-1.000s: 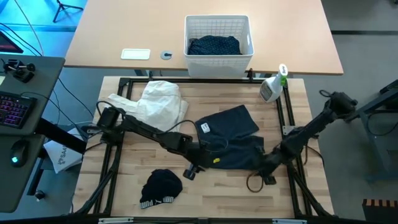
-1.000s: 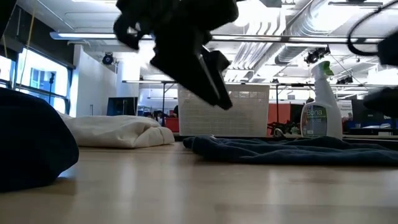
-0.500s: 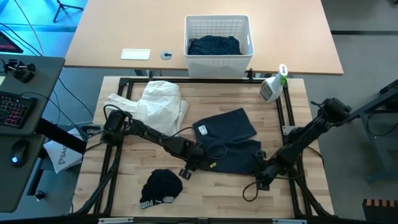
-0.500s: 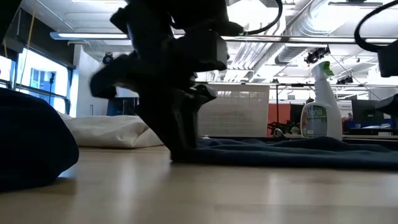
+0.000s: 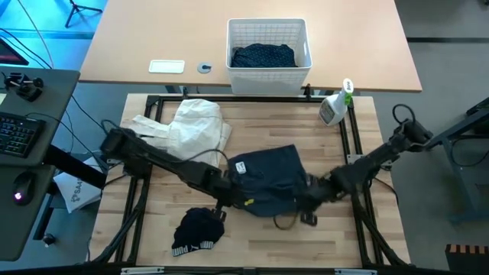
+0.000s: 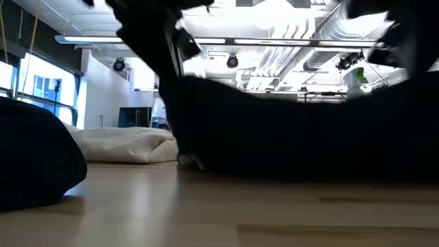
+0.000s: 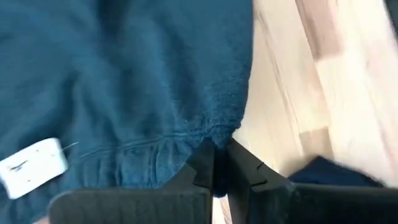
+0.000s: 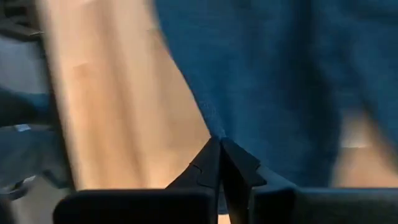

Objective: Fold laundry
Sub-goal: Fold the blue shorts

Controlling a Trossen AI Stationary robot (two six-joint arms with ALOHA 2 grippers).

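A dark blue garment [image 5: 267, 179] with a white label [image 5: 239, 167] lies mid-table, its near edge raised. My left gripper [image 5: 226, 200] is shut on its near left corner, and my right gripper [image 5: 308, 200] is shut on its near right corner. In the low view the garment [image 6: 295, 130] hangs like a dark curtain down to the tabletop. A small black piece [image 5: 197, 229] rests on the table near the front edge. A navy dotted garment [image 5: 263, 55] lies in the white basket [image 5: 304, 38]. My left gripper pinches the garment's edge at a stitched corner [image 7: 214, 134] between its two fingers [image 7: 200, 168], slanting down from above. That corner is lifted; the cloth falls away slack toward the table. My right gripper pinches the garment's edge [image 8: 214, 127] between its two fingertips [image 8: 231, 163], slanting down from above. The held edge is off the table and the cloth hangs slack below.
A white garment [image 5: 187, 126] lies bunched at the far left of the table. A spray bottle [image 5: 334, 107] stands at the far right corner. The basket sits on a separate desk behind. Bare wood [image 5: 260, 244] runs along the near edge.
Both grippers have shut on the blue garment's near edge and risen. My right gripper has also gone toward the table's left. The garment's near part has lifted and bunched narrower, while its far part has stayed on the table.
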